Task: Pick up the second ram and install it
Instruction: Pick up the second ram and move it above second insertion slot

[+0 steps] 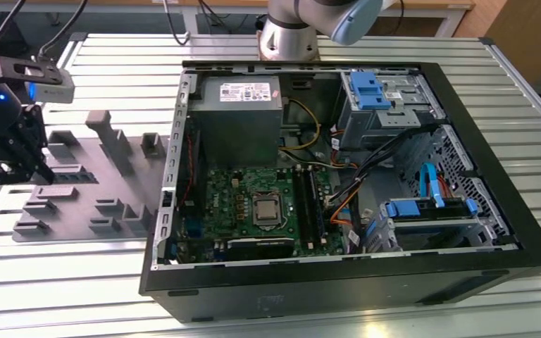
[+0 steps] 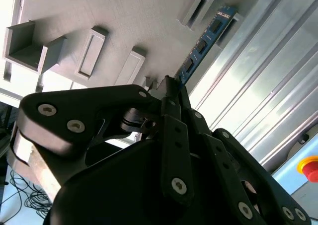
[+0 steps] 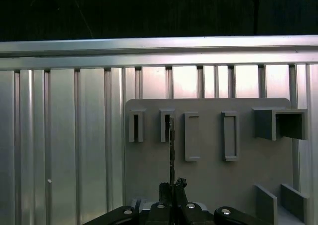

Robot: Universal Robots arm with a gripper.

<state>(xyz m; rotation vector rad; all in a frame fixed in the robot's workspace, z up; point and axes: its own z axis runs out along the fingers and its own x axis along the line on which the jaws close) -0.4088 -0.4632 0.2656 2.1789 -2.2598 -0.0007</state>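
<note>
The gripper [image 2: 169,88] pinches one end of the ram [image 2: 203,43] between its fingertips. The ram is held on edge above the tray [image 2: 124,16], along the tray's edge beside the slatted tabletop [image 2: 258,86], its far end over a slotted block [image 3: 166,125]. Farther off, the open case [image 1: 346,282] sits mid-tabletop.

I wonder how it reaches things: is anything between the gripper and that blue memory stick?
Nothing visible. In the second wrist view the gripper is closed on the second ram, which is held on edge above the grey tray.
</note>
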